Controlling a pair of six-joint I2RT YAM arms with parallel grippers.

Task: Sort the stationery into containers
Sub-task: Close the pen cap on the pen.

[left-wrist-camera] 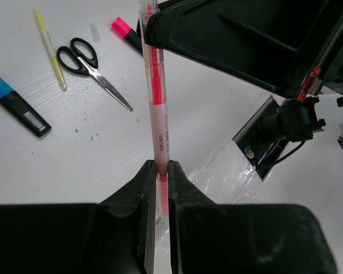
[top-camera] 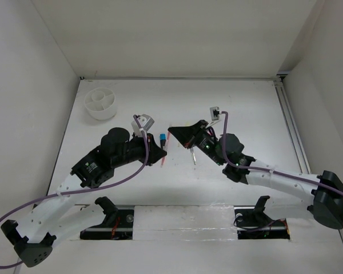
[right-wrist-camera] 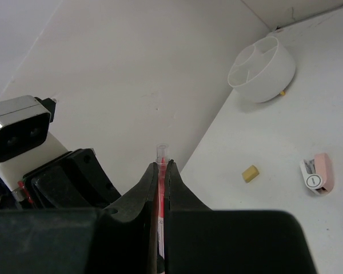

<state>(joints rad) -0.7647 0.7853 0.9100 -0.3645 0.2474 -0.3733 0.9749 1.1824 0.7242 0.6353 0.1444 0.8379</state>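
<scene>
Both grippers are shut on the pink pen [top-camera: 165, 149], one at each end, and hold it off the table. My left gripper [left-wrist-camera: 160, 166] grips its lower end and my right gripper [right-wrist-camera: 162, 165] its upper end; in the top view they meet at mid-table, left [top-camera: 162, 153], right [top-camera: 172, 132]. The black-handled scissors [left-wrist-camera: 87, 60], yellow stick [left-wrist-camera: 50, 48], blue-capped marker [left-wrist-camera: 17, 105] and pink-capped marker [left-wrist-camera: 126, 31] lie on the table below. The tan eraser [right-wrist-camera: 250, 173] and white-pink piece [right-wrist-camera: 318, 173] lie apart. The white divided cup [top-camera: 101, 103] stands at the back left.
White walls enclose the table on the left, back and right. A metal rail [top-camera: 290, 123] runs along the right side. A purple cable [top-camera: 131, 171] hangs from each arm. The arm bases [top-camera: 111, 214] sit at the near edge.
</scene>
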